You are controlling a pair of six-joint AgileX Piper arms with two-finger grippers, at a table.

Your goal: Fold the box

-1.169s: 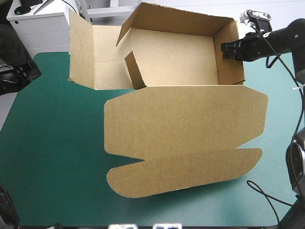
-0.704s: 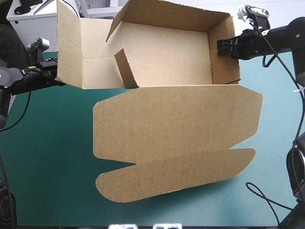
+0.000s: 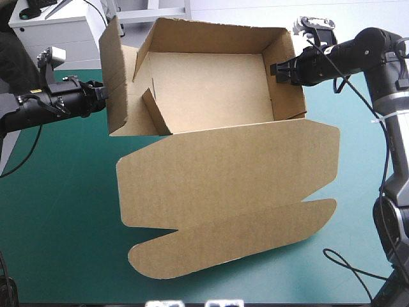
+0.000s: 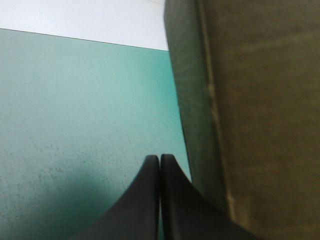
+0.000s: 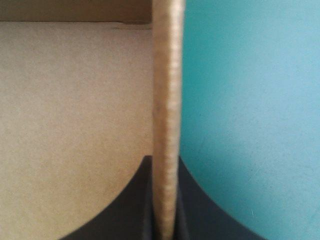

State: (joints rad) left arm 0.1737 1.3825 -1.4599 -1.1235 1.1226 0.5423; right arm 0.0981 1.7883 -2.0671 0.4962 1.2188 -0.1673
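Bright even light; box point(image 4: 260, 125) wall shaded in left wrist view.

Overhead from behind, looking forward and down over the whole surface point(image 3: 57, 211); from each wrist, close along the jaws, sharing walls of the box point(image 3: 211, 83).

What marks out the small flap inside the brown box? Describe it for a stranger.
Over the teal-green table cover is an open brown cardboard box, its wide lid flat in front. Inside the tray's near left corner, one small flap stands slanted inward, unlike the upright walls.

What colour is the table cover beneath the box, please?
The cover is teal-green, clearest in the high view.
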